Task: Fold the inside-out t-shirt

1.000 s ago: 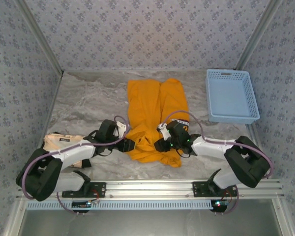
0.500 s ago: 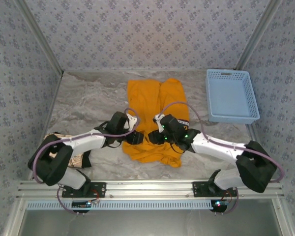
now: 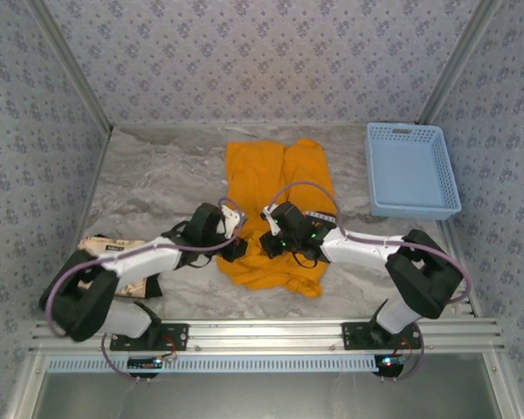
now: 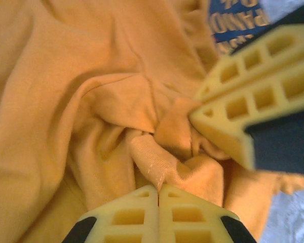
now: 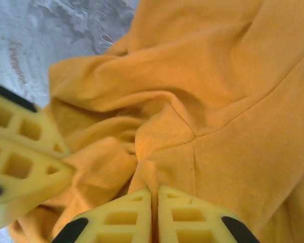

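The inside-out t-shirt [image 3: 275, 183] lies crumpled lengthwise at mid-table [image 3: 157, 183], beside the blue basket [image 3: 412, 170]. At its bunched near edge, the left gripper [image 4: 158, 195] and right gripper [image 5: 154, 195] sit almost touching. The left is clamped tight on a pinch of fabric and the right is still slightly open, probably so they can draw apart and spread the cloth flat.

Light-blue slotted basket [image 3: 413, 170] sat at the marbled table's [image 3: 157, 175] far right corner, and a beige black-edged cloth [image 3: 94, 243] lay crumpled at its near left edge.
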Controlling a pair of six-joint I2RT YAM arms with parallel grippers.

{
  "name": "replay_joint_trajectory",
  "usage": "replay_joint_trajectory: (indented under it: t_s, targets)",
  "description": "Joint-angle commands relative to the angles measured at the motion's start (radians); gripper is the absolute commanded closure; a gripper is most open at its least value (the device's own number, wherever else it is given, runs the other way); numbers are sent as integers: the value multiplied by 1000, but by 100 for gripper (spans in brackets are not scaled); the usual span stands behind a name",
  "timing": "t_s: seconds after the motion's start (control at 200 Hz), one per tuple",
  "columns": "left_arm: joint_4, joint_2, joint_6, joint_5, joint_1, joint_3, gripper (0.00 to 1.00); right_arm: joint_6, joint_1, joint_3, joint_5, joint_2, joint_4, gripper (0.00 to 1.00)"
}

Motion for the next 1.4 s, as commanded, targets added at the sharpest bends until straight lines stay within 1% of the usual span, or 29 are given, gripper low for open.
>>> replay_joint_trajectory:
  t_s: [0.0, 0.04, 0.105, 0.155, 0.195, 0.235, 0.275, 0.295, 0.33, 0.42, 0.46, 0.525, 0.6, 0.68, 0.725, 0.795, 0.835, 0.88, 0.925, 1.009, 1.069, 1.109, 1.174, 1.214, 1.309, 1.394]
  targets:
    - [18, -168, 50, -5, -5, -77, 100, -101, -6, -50, -72, -99, 0, 89]
    - [33, -231, 37, -18, -7, -126, 100, -118, -3, -96, -93, -132, 9, 89]
    - [106, -327, 14, -16, -14, -229, 99, -144, 15, -191, -109, -182, 61, 88]
    - [145, -394, 1, -17, -25, -299, 94, -144, 32, -272, -109, -210, 125, 81]
    - [136, -439, 6, -14, -30, -332, 90, -131, 35, -326, -108, -223, 179, 74]
    - [94, -476, 10, -19, -34, -348, 81, -115, 32, -360, -120, -233, 209, 69]
    - [43, -511, 0, -40, -36, -348, 69, -111, 30, -372, -141, -244, 214, 66]
    - [16, -526, -10, -61, -37, -348, 58, -111, 30, -369, -145, -251, 205, 65]
    - [-5, -550, -43, -98, -36, -350, 48, -116, 33, -357, -142, -266, 176, 64]
    - [-2, -594, -89, -112, -36, -346, 31, -127, 35, -287, -76, -300, 74, 62]
    - [-19, -603, -113, -127, -36, -328, 25, -137, 32, -242, -66, -303, 19, 62]
    - [-67, -593, -151, -163, -36, -276, 17, -153, 30, -164, -68, -291, -51, 61]
    - [-112, -527, -154, -168, -36, -203, 16, -152, 30, -111, -64, -266, -83, 57]
    - [-169, -404, -147, -138, -34, -110, 17, -131, 26, -83, -49, -228, -79, 56]
    - [-207, -332, -157, -156, -36, -62, 21, -113, 23, -66, -42, -197, -85, 56]
    - [-261, -220, -192, -222, -33, -9, 29, -97, 25, -46, -50, -151, -82, 55]
    - [-269, -168, -196, -223, -30, 6, 35, -89, 27, -40, -57, -121, -72, 55]
    - [-263, -123, -193, -205, -25, 16, 40, -80, 29, -34, -63, -91, -56, 55]
    - [-254, -87, -194, -189, -21, 22, 41, -74, 30, -20, -74, -55, -44, 56]
    - [-246, -49, -232, -203, -6, 30, 41, -84, 32, 9, -93, 0, -28, 57]
    - [-237, -29, -247, -195, 25, 36, 40, -102, 31, 26, -95, 30, -14, 61]
    - [-231, -11, -252, -177, 51, 41, 39, -117, 30, 37, -104, 44, -5, 66]
    - [-230, 28, -256, -144, 89, 63, 40, -151, 29, 62, -134, 59, -5, 81]
    - [-221, 53, -252, -132, 102, 74, 40, -176, 28, 71, -162, 57, -11, 88]
    - [-179, 107, -228, -122, 104, 94, 40, -245, 27, 72, -224, 25, -28, 97]
    - [-181, 165, -218, -133, 103, 135, 40, -304, 22, 68, -294, -28, -70, 100]
